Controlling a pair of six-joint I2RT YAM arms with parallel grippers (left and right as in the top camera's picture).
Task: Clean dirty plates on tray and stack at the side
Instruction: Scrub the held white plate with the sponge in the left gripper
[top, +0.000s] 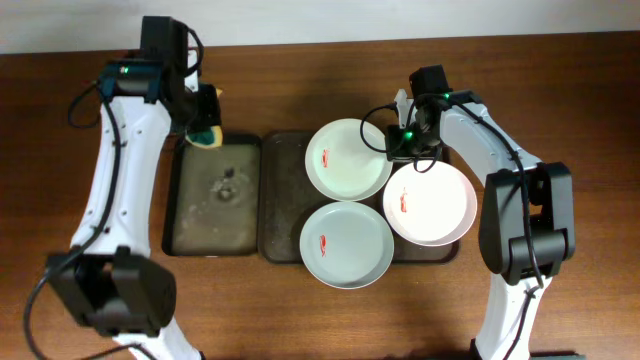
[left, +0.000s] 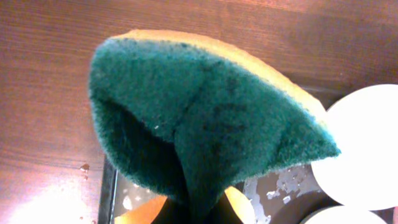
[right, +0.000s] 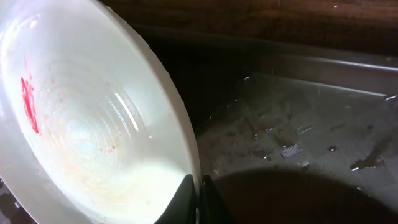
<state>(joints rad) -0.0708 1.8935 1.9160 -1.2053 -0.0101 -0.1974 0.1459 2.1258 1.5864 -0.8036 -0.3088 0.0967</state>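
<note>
Nothing is wiped or stacked: the 6 o'clock plate (top: 346, 243), 3 o'clock plate (top: 432, 205) and 11 o'clock plate (top: 348, 158) lie smeared on the tray (top: 281, 200). The right wrist view shows the right gripper (right: 200, 182) clenched on the 11 o'clock plate's rim; at 10 o'clock, the left gripper (top: 205, 112) clasps a sponge (left: 205, 118).

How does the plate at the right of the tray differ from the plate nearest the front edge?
The right plate looks whiter; the front plate is pale mint. The right hand pinches the back-left plate's rim; no hand touches the front plate. Both carry a small red smear.
</note>
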